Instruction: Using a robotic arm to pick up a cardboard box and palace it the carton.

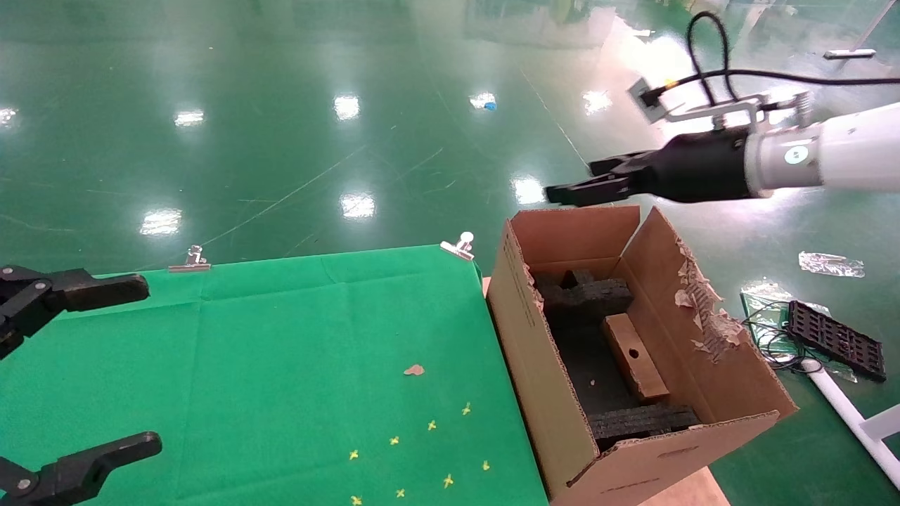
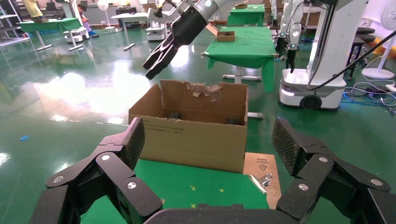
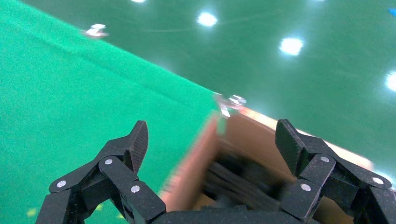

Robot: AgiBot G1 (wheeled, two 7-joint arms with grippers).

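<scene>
You are holding the right gripper [image 1: 571, 188] above the far wall of the carton [image 1: 534, 365], its fingers [image 3: 134, 140] spread wide with nothing between them, and the cardboard box [image 1: 635, 357] is lying inside the carton, leaning between the black foam inserts [image 1: 587, 295], so the placing looks done. If you are clearing out now, I would judge it best to be lifting straight up and away from the carton, keeping the white arm [image 1: 837, 151] and its black cable [image 1: 710, 63] clear of the torn flap [image 1: 703, 309] on the carton's right side. Your left gripper [image 1: 67, 372] is sitting parked well to the left of the carton, over the tabletop [image 1: 281, 351], also wide open and holding nothing. The tabletop's green cloth is running right up to the carton's left wall, pinned by metal clips [image 1: 458, 245] at its far edge, with small yellow marks [image 1: 430, 425] near its front. Around the carton a glossy green floor [image 1: 316, 126] is reflecting ceiling lights, and a black tray [image 1: 835, 339] is lying on the floor to the carton's right.
</scene>
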